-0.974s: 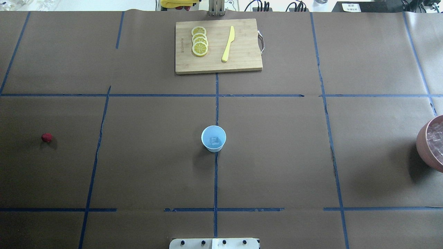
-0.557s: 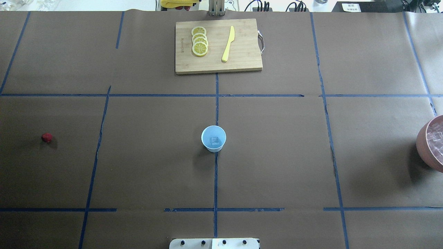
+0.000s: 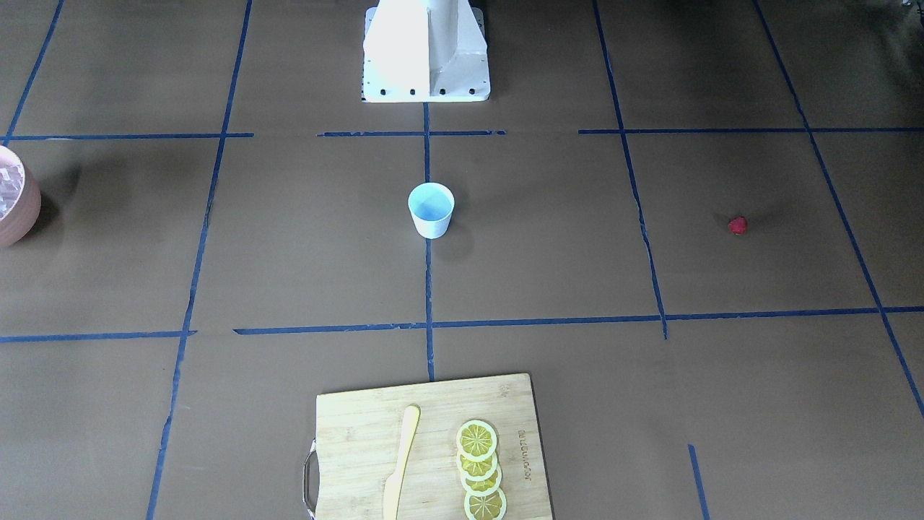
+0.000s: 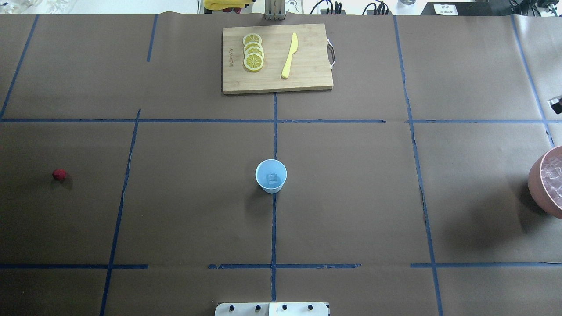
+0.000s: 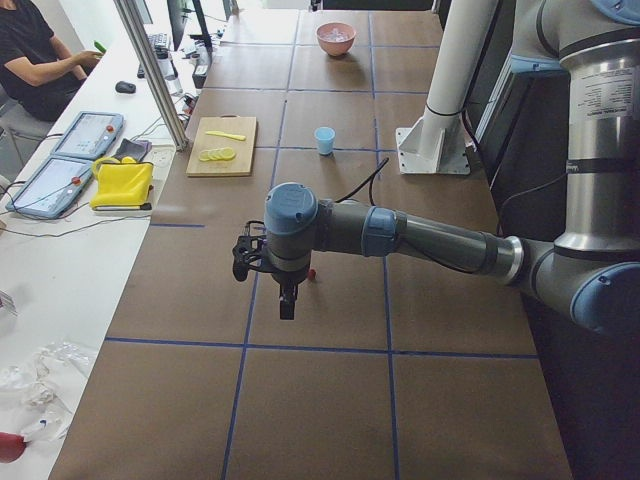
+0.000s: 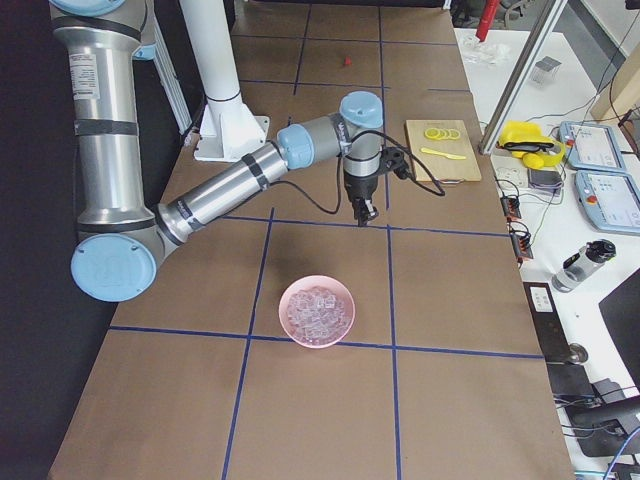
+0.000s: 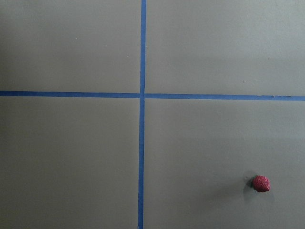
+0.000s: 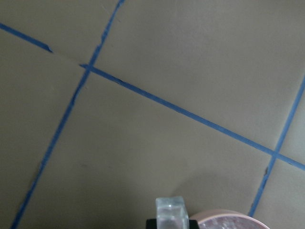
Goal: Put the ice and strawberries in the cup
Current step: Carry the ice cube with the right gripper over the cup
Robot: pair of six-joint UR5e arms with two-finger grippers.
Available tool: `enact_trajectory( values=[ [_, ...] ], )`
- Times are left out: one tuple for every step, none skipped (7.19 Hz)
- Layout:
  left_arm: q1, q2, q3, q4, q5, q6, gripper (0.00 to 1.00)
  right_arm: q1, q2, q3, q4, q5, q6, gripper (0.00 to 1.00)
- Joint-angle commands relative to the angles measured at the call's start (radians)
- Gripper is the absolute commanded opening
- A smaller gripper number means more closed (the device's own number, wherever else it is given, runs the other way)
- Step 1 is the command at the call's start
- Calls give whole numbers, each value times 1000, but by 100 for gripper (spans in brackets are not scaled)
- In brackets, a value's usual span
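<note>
Since the earlier frames only one thing has changed: a small dark part of the right arm (image 4: 556,104) now shows at the right edge of the overhead view, and all the objects lie where they were. The cup (image 4: 272,189) stands upright in the middle of the brown surface (image 4: 351,197), on the central blue tape line, and one clear cube (image 4: 272,178) lies on its pale blue bottom. The strawberry (image 4: 59,174) lies alone far at the left of the overhead view, well apart from the cup. The pink bowl (image 4: 538,184) is cut by the right edge and is filled with ice (image 6: 318,310). In the right wrist view an ice cube (image 8: 169,212) sits at the bottom edge between the black fingertips (image 8: 151,223), so the right gripper (image 6: 360,214) is clamped on it, just beside the bowl's rim. The left gripper (image 5: 287,308) hangs above the surface near the strawberry, which appears in the lower right of the left wrist view. Whether this gripper is released or clenched I cannot tell. At the top centre of the overhead view a wooden cutting board (image 4: 307,74) carries a row of lemon slices (image 4: 253,52) and a yellow knife (image 4: 290,55).
</note>
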Motion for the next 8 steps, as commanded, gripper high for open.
enact_trajectory(
  values=[
    [0, 9, 0, 0, -1, 0, 100, -183, 218, 0, -39, 34, 341, 0],
    [0, 9, 2, 0, 0, 0, 100, -326, 323, -18, -39, 9, 557, 0],
    [0, 9, 3, 0, 0, 0, 100, -446, 422, -63, -38, -74, 729, 0],
    [0, 9, 5, 0, 0, 0, 100, -556, 518, -128, -33, -160, 868, 0],
    [0, 11, 3, 0, -1, 0, 100, -638, 603, -201, -32, -219, 951, 0],
    [0, 11, 5, 0, 0, 0, 100, -714, 654, -251, -32, -274, 1022, 0],
    [0, 11, 5, 0, 0, 0, 100, -758, 706, -310, -32, -326, 1056, 0],
    [0, 11, 5, 0, 0, 0, 100, -782, 750, -381, -30, -339, 1064, 0]
  ],
)
